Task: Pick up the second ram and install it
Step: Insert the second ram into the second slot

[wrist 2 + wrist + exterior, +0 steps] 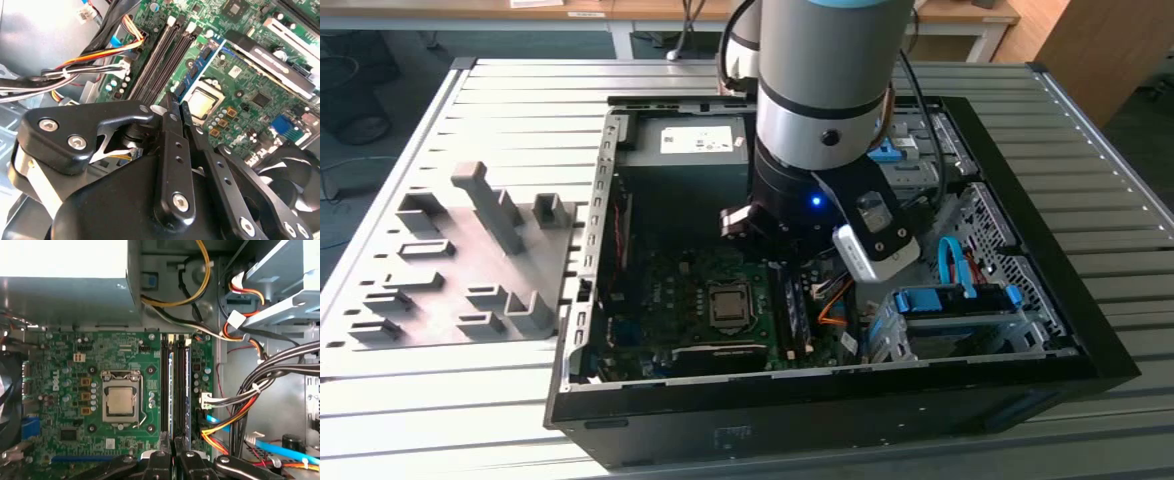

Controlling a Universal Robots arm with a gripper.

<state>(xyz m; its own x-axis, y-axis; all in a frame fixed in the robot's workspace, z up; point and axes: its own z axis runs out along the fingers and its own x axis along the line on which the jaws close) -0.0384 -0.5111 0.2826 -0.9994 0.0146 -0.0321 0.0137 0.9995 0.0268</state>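
Green motherboard [65, 390] with CPU socket [121, 402] in first wrist view; fingers [172, 112] together.

My gripper [176, 107] hangs above the green motherboard [240, 85], and my two black fingers [172, 145] stand close together with only a thin gap between them. Their tips point toward the long black memory slots [162, 52]. Near the tips lies the silver CPU socket [202, 101]. A bundle of coloured cables [95, 55] runs beside the slots. A black fan [295, 165] sits near my fingers.
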